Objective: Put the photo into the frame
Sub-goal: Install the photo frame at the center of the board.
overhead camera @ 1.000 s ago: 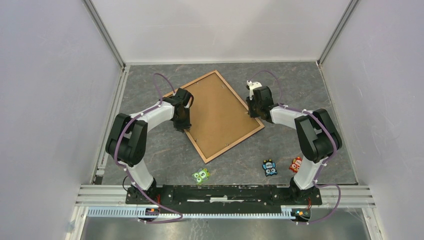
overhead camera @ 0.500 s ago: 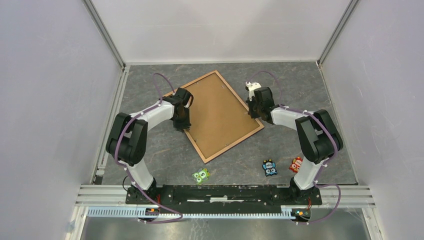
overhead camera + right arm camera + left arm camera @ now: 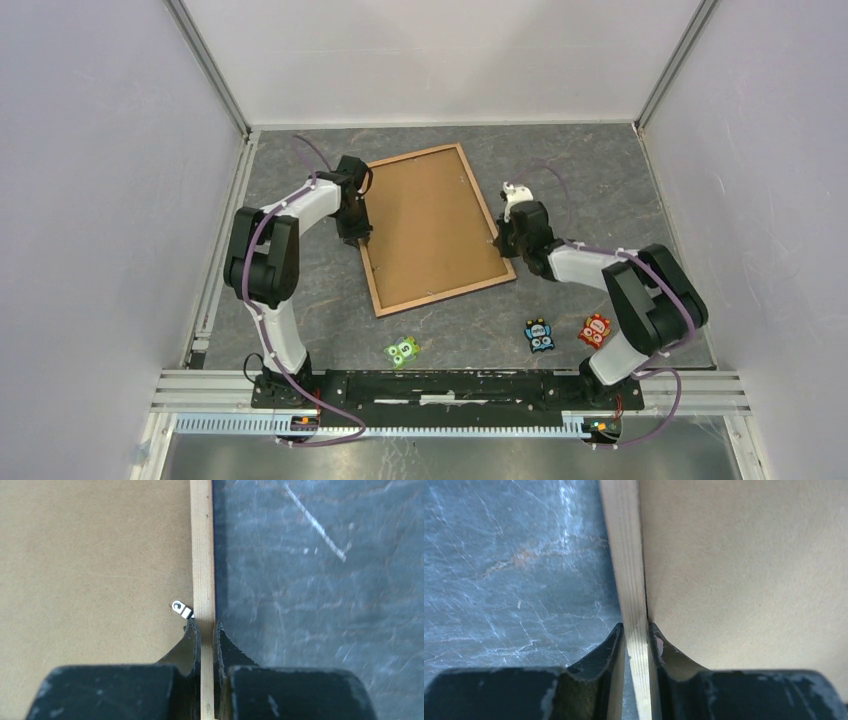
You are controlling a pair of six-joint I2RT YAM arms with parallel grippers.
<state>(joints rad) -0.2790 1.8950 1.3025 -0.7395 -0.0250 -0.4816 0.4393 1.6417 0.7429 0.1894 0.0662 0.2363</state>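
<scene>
Frame is lying back-up and slightly skewed on the table, midway between the two arms, with a brown backing board sitting inside its light wood rails. At its left long rail the left gripper is pinching the wood between both fingers, while the right gripper is clamping the right long rail just beside a small metal tab.
</scene>
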